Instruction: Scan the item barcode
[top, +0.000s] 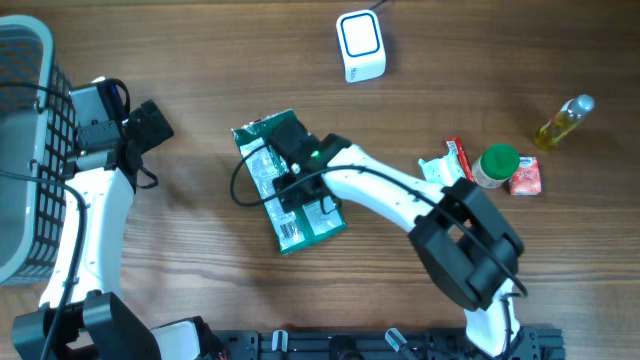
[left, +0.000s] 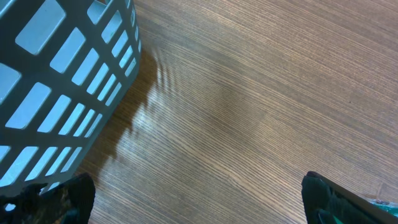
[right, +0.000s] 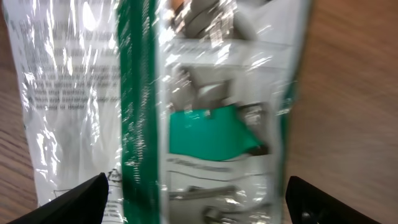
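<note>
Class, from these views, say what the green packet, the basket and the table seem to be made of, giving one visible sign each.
Green packet: glossy plastic film; crinkled glare.
Basket: likely moulded plastic, matte grey; open lattice.
Table: wood or wood-look laminate; straight grain, low sheen.

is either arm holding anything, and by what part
Nothing is held: the right gripper has its jaws open above the green packet, and the left gripper is open over bare table.
</note>
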